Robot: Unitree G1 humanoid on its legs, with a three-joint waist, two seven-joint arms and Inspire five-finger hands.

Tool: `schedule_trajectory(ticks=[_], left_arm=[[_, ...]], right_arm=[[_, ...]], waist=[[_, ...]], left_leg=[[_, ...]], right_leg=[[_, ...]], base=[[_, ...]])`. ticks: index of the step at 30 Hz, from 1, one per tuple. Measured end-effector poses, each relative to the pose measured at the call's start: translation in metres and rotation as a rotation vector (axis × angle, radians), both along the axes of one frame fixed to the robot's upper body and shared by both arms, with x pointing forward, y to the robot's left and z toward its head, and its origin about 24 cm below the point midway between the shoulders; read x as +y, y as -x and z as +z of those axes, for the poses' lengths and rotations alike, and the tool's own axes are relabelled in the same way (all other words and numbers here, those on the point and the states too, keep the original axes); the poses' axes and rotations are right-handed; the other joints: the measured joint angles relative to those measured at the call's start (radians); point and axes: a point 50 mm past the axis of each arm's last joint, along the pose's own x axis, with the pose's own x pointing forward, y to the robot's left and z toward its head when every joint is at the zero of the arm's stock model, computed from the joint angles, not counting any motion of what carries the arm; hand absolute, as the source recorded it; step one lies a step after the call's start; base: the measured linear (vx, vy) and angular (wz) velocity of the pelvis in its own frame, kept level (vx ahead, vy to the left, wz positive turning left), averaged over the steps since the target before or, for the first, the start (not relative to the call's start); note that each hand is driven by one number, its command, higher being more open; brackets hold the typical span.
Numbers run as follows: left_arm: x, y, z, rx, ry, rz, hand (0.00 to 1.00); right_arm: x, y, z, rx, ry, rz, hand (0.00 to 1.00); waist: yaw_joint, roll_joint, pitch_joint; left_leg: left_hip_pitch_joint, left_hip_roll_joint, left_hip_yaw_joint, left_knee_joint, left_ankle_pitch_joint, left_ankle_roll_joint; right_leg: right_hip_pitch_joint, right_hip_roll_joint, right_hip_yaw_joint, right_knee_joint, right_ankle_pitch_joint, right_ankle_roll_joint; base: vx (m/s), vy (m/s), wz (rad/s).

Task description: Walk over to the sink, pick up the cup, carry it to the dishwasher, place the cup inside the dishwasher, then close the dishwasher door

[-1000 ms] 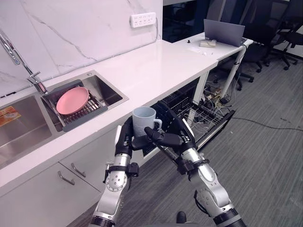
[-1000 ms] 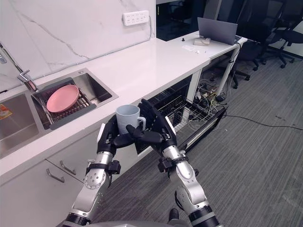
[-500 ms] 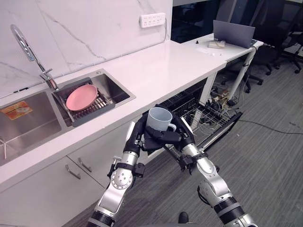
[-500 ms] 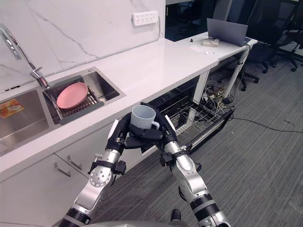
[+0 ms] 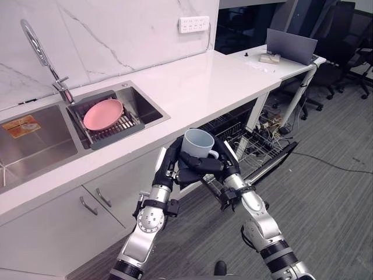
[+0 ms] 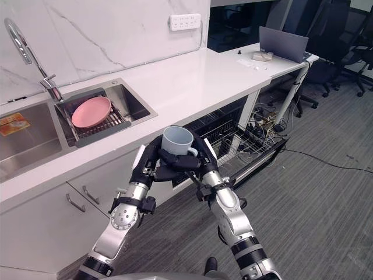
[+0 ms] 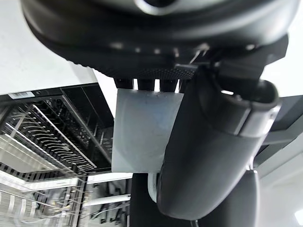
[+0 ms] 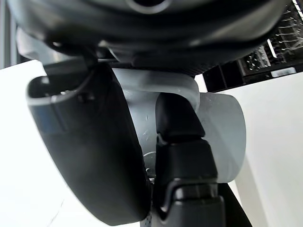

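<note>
Now you're mid-carry: left hand (image 5: 166, 167) and right hand (image 5: 227, 169) both wrap the cup (image 5: 198, 143) (upright), just off the surface (image 5: 221, 76) edge; next, lower it into the open dishwasher (image 5: 259, 149).

The left arm (image 5: 145, 224) and right arm (image 5: 262, 230) are showing as rounded silver-grey segments, each broken by black collars at the wrist and a round disc over the joint. Each is ending in a dark hand, the left hand (image 5: 166, 169) and right hand (image 5: 226, 166), both wearing a pale strip along the back. The thumbs (image 7: 208, 156) are looking thick and glossy black, with a grey band.
</note>
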Motion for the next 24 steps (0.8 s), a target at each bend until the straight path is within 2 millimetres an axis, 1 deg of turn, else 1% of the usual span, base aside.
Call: schedule_trajectory(ticks=[2, 6, 8, 11, 12, 14, 15, 17, 19, 20, 22, 24], left_arm=[[-0.002, 0.000, 0.004, -0.023, 0.031, 0.008, 0.90], [-0.003, 0.001, 0.006, -0.035, 0.062, 0.023, 0.90], [-0.003, 0.001, 0.004, -0.029, 0.067, 0.027, 0.90], [-0.006, 0.004, -0.001, -0.001, 0.085, 0.060, 0.90], [-0.001, 0.009, -0.009, 0.028, 0.085, 0.103, 0.90], [0.008, 0.014, -0.016, 0.058, 0.080, 0.148, 0.90], [0.017, 0.019, -0.025, 0.094, 0.063, 0.193, 0.90], [0.033, 0.025, -0.038, 0.150, 0.030, 0.261, 0.90], [0.036, 0.029, -0.043, 0.172, 0.019, 0.276, 0.90], [0.034, 0.029, -0.043, 0.174, 0.020, 0.271, 0.90], [0.027, 0.029, -0.042, 0.174, 0.023, 0.244, 0.90], [0.022, 0.030, -0.043, 0.177, 0.025, 0.223, 0.90]], right_arm=[[0.001, 0.000, 0.007, -0.040, 0.014, -0.018, 0.30], [0.008, 0.005, 0.013, -0.085, 0.065, -0.094, 0.30], [0.010, 0.007, 0.014, -0.091, 0.080, -0.126, 0.30], [0.011, 0.010, 0.015, -0.107, 0.122, -0.232, 0.30], [-0.007, 0.008, 0.018, -0.119, 0.164, -0.381, 0.30], [-0.024, 0.007, 0.019, -0.128, 0.198, -0.501, 0.30], [-0.039, 0.007, 0.021, -0.133, 0.220, -0.602, 0.30], [-0.061, 0.009, 0.023, -0.150, 0.282, -0.740, 0.30], [-0.068, 0.011, 0.026, -0.174, 0.328, -0.787, 0.30], [-0.068, 0.012, 0.028, -0.186, 0.338, -0.798, 0.30], [-0.063, 0.013, 0.035, -0.228, 0.352, -0.798, 0.30], [-0.056, 0.013, 0.036, -0.247, 0.361, -0.757, 0.30]], waist=[[0.002, 0.000, 0.000], [0.001, 0.000, 0.002], [0.001, -0.001, 0.003], [0.000, -0.001, 0.007], [0.004, -0.003, 0.014], [0.004, -0.005, 0.016], [0.003, -0.005, 0.016], [0.000, -0.003, 0.019], [-0.005, -0.002, 0.021], [-0.005, -0.002, 0.021], [-0.004, -0.002, 0.021], [-0.001, -0.002, 0.021]], left_leg=[[0.000, 0.001, 0.000, -0.001, 0.000, 0.000], [0.004, 0.002, 0.003, -0.004, 0.000, -0.001], [0.005, 0.002, 0.004, -0.006, 0.000, -0.001], [0.008, 0.002, 0.006, -0.010, -0.001, -0.002], [0.010, 0.001, 0.007, -0.014, -0.001, -0.002], [0.011, 0.001, 0.008, -0.017, -0.001, -0.002], [0.011, 0.000, 0.012, -0.021, -0.001, -0.002], [0.012, 0.000, 0.021, -0.025, -0.001, -0.002], [0.014, 0.000, 0.025, -0.026, -0.001, -0.002], [0.015, 0.000, 0.024, -0.026, -0.001, -0.002], [0.014, 0.000, 0.024, -0.027, -0.002, -0.002], [0.012, 0.000, 0.024, -0.026, -0.004, -0.002]], right_leg=[[0.000, 0.001, 0.000, 0.000, 0.000, 0.000], [0.000, 0.002, 0.003, 0.000, -0.001, 0.001], [0.000, 0.002, 0.004, 0.000, -0.002, 0.003], [0.000, 0.002, 0.005, 0.000, -0.005, 0.007], [0.000, 0.002, 0.006, 0.000, -0.007, 0.009], [-0.001, 0.002, 0.007, 0.000, -0.007, 0.010], [-0.006, 0.002, 0.011, 0.000, -0.008, 0.010], [-0.012, 0.003, 0.018, 0.000, -0.007, 0.010], [-0.012, 0.004, 0.023, 0.000, -0.007, 0.010], [-0.012, 0.004, 0.023, 0.001, -0.007, 0.010], [-0.012, 0.004, 0.023, 0.000, -0.007, 0.009], [-0.012, 0.003, 0.023, 0.000, -0.007, 0.009]], base=[[0.00, 0.000, 0.00], [-0.01, 0.002, -0.01], [0.00, 0.000, 0.00], [0.00, 0.000, 0.00], [0.00, 0.000, 0.00], [0.00, 0.002, -0.03], [0.02, 0.013, -0.09], [0.03, 0.021, -0.12], [0.01, 0.017, -0.07], [0.00, 0.000, 0.00], [-0.02, 0.000, 0.00], [-0.05, -0.001, 0.01]])
